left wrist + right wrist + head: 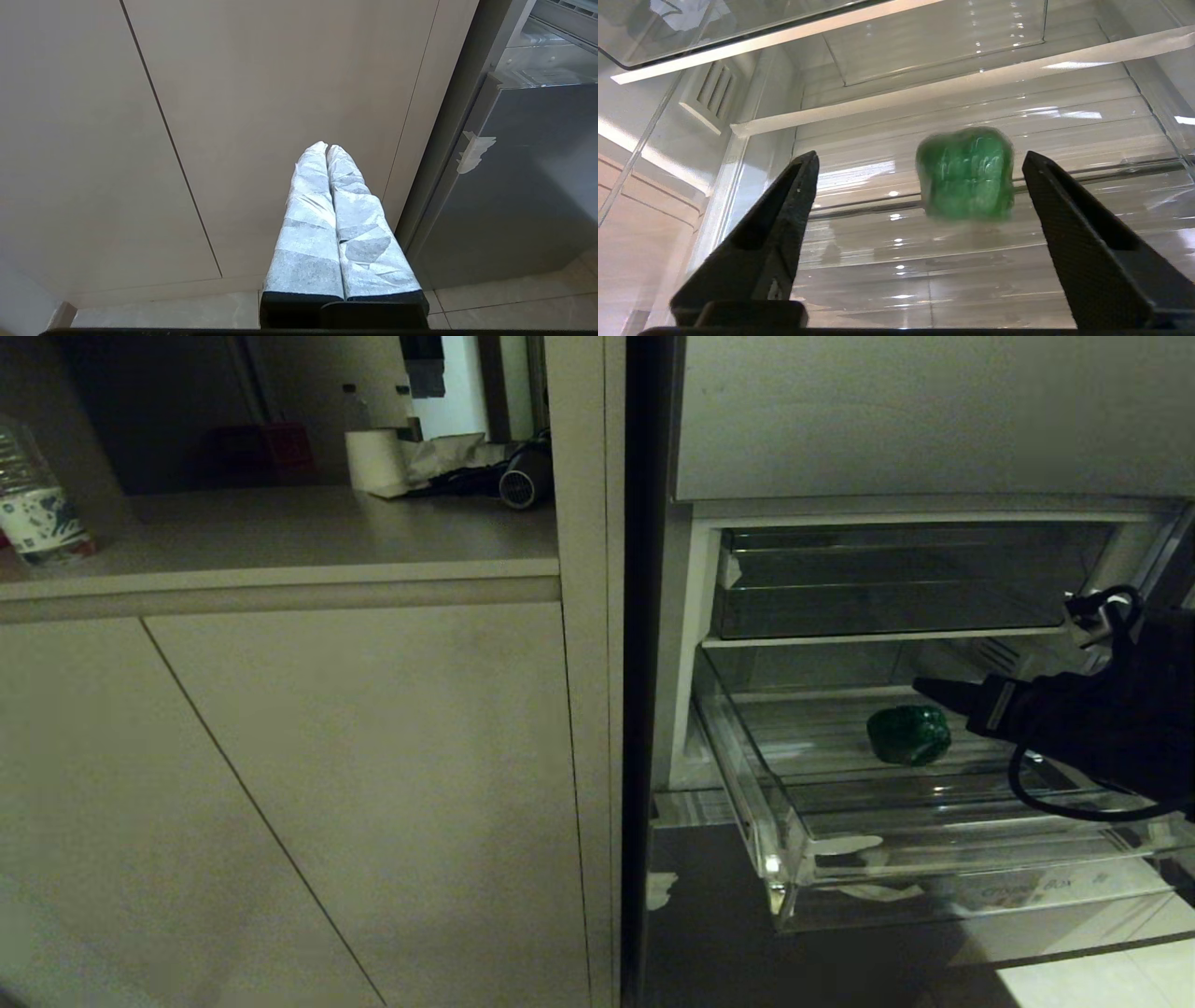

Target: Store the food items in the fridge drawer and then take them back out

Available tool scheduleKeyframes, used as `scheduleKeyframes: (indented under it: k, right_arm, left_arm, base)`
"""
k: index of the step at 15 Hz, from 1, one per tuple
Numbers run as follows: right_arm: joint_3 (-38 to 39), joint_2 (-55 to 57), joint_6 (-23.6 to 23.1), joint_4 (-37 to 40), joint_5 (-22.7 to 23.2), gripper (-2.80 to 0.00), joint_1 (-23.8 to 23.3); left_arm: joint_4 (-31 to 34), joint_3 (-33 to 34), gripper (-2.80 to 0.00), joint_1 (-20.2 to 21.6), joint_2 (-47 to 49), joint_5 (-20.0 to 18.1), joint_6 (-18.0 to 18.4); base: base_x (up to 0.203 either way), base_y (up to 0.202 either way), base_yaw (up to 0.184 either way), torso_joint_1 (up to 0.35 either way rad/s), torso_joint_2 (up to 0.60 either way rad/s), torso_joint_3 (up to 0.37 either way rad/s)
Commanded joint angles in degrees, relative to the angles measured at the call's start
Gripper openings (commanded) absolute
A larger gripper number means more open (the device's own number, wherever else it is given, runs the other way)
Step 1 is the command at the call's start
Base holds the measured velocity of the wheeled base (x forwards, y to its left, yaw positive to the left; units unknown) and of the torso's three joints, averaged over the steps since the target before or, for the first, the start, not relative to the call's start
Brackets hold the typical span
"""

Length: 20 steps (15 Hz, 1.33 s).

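A glossy green bell pepper (908, 735) (966, 172), one of the food items, sits on the ribbed floor of the pulled-out clear fridge drawer (794, 821) (924, 280). My right gripper (934, 693) (919, 156) reaches into the drawer from the right, just above and beside the pepper. It is open wide, and the pepper lies ahead between the two black fingers (784, 210), touching neither. My left gripper (327, 147) hangs shut and holding nothing, its white-wrapped fingers facing the cabinet door.
A shallower clear bin (887, 588) sits right above the drawer, leaving a low gap. Beige cabinet doors (373, 756) stand left of the fridge. The counter (280, 537) holds a water bottle (33, 504) and a paper roll (373, 457).
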State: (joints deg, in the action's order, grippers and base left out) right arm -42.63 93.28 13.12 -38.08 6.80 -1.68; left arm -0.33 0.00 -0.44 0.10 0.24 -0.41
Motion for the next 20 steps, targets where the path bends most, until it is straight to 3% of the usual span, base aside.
scheduleKeyframes:
  k: [1,4,7,13,16,20]
  right_arm:
    - [1.33,-3.82,0.17,-0.15,0.05,-2.8,-0.06]
    - [6.39,-16.8,-0.03,0.28,-0.21,-2.8,-0.07]
    - [16.35,-36.25,-1.39,2.7,-0.5,-2.8,-0.54]
    - [36.61,-73.91,-13.04,20.67,-0.81,-2.8,-1.53]
    - [44.56,-78.1,-16.64,29.74,-6.56,-2.8,-1.72]
    - [44.4,-82.36,-17.83,33.6,-6.81,-2.8,-0.29]
  left_arm:
    - [-0.02,0.0,-2.8,0.0,-0.01,0.02,-0.02]
    - [-0.02,0.0,-2.8,0.0,-0.01,0.02,-0.02]
    - [-0.02,0.0,-2.8,0.0,-0.01,0.02,-0.02]
    - [-0.02,0.0,-2.8,0.0,-0.01,0.02,-0.02]
    - [-0.02,0.0,-2.8,0.0,-0.01,0.02,-0.02]
    - [-0.02,0.0,-2.8,0.0,-0.01,0.02,-0.02]
  base:
    - [0.0,0.0,0.0,0.0,0.0,0.0]
    - [0.0,0.0,0.0,0.0,0.0,0.0]
    - [0.0,0.0,0.0,0.0,0.0,0.0]
    - [0.0,0.0,0.0,0.0,0.0,0.0]
    - [0.0,0.0,0.0,0.0,0.0,0.0]
    - [0.0,0.0,0.0,0.0,0.0,0.0]
